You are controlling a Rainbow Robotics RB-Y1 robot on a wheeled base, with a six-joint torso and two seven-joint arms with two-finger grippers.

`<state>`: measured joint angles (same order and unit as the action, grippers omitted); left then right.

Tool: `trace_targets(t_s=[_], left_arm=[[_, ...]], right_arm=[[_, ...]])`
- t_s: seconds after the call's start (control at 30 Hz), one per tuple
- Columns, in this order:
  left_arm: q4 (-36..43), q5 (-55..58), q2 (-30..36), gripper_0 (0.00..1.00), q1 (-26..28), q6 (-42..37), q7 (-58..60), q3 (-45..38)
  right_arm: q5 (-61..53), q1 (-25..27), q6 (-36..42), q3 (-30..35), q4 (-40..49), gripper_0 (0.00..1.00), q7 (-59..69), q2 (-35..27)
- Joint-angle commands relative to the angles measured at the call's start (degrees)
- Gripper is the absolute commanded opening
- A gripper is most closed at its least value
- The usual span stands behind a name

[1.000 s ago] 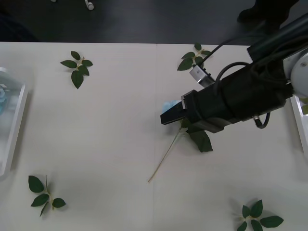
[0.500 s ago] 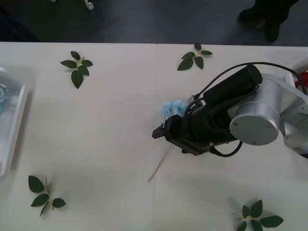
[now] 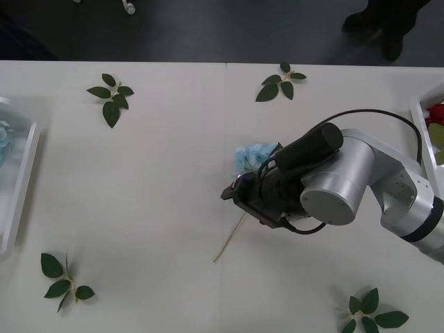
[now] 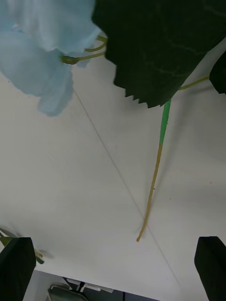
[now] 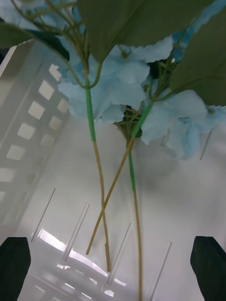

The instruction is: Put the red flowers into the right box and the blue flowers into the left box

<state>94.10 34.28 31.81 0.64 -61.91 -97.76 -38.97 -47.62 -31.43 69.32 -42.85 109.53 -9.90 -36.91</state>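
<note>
Pale sky-blue artificial hydrangea (image 3: 251, 155) mid-counter (image 3: 152, 208), shallow white plastic trays at left (image 3: 21, 182) and right (image 3: 420, 116) edges.

Fluffy cloth-like blue flowers (image 3: 252, 155) on a matt, smooth table (image 3: 152, 194)

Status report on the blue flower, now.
Right gripper open above the blue flower at mid-table, not gripping. Left gripper open over the left box, blue flowers inside. Stem lies free, nothing blocking.

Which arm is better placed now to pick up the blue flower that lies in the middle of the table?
The right: its open pincer hangs directly over the blue flower; the left pincer is over the left box.
</note>
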Motion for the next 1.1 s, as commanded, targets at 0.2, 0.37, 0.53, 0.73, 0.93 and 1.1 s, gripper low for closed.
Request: trace_targets(t_s=[0.2, 0.37, 0.53, 0.73, 0.93, 1.1], left_arm=[[10.4, 11.86, 1.41, 1.0, 6.92, -0.05, 2.83, -1.28], [14.09, 19.51, 1.41, 1.0, 8.68, 0.04, 2.75, -2.52], [19.45, 26.89, 1.41, 1.0, 9.73, -0.14, 2.13, -2.87], [25.78, 31.2, 1.5, 1.0, 9.82, -5.68, -1.12, -2.87], [30.7, 36.03, 1.41, 1.0, 8.94, -13.23, -7.19, -2.87], [31.93, 42.45, 1.32, 1.0, 5.78, -20.44, -12.99, -2.87]], right_arm=[[5.44, -0.74, -1.03, -1.8, -3.27, 1.0, 1.9, 1.14], [7.19, -0.74, -2.96, -2.77, -5.74, 1.0, 1.81, 1.58], [7.28, -0.74, -5.25, -3.82, -8.11, 1.0, 1.37, 1.67], [9.04, -0.74, -5.34, -5.75, -9.08, 1.0, 1.19, 1.49], [9.04, -0.82, -5.78, -6.19, -10.22, 1.0, 0.84, 1.41], [8.95, -0.74, -6.04, -6.28, -10.57, 1.0, 0.4, 1.23]])
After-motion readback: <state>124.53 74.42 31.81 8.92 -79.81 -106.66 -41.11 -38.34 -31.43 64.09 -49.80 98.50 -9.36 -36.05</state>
